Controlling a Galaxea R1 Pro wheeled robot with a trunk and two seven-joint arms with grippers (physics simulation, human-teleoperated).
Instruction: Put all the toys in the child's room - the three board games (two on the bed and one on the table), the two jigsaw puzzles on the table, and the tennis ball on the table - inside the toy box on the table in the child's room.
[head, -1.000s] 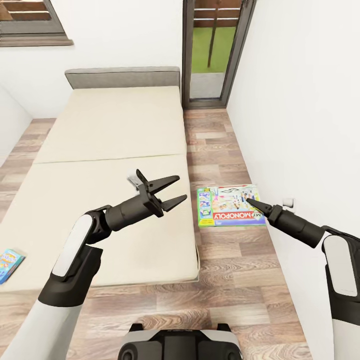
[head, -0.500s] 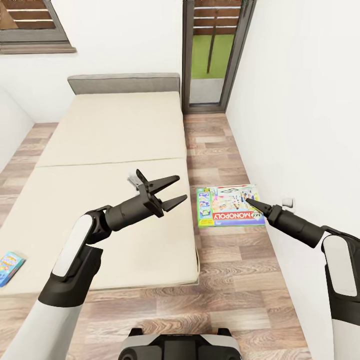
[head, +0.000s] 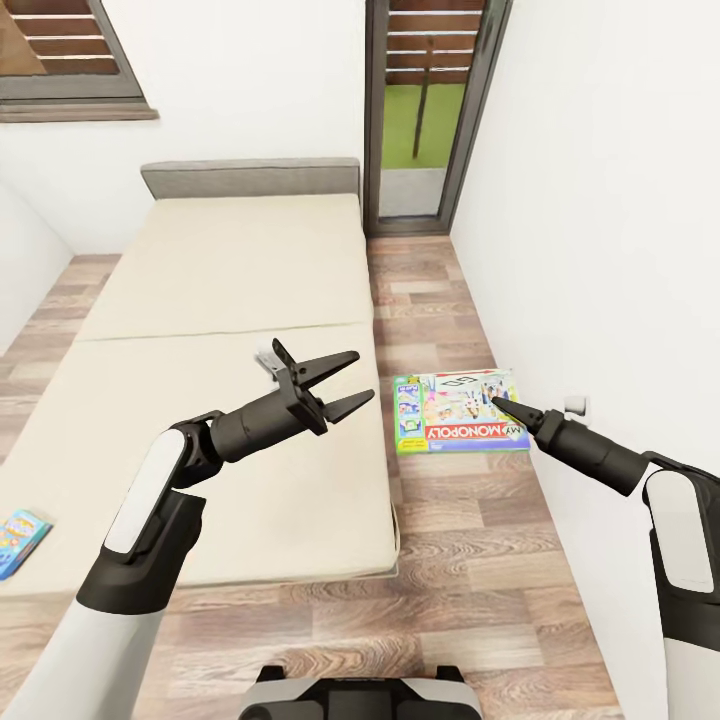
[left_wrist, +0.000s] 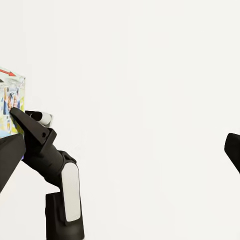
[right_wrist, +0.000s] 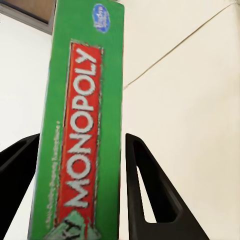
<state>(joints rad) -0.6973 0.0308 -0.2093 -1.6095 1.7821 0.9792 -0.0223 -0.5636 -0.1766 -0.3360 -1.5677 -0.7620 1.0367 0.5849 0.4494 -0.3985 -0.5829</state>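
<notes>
Head view has tilted slightly since a second ago; both arms hold their pose. The right gripper (head: 497, 402) clamps the flat green-edged "Monopoly" cardboard box (head: 460, 411) above the wood-plank floor (head: 470, 560) beside the beige bed (head: 220, 300). The left gripper (head: 358, 379) gapes wide, empty.

Glossy printed cardboard Monopoly box (head: 461, 412), matt beige mattress (head: 230, 350), wood-plank floor (head: 470, 560)

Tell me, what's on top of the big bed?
On the bed, a small blue game box lies near the picture's left edge. The left gripper hangs open above the mattress. Its arm covers part of the mattress, so that part cannot be seen.
</notes>
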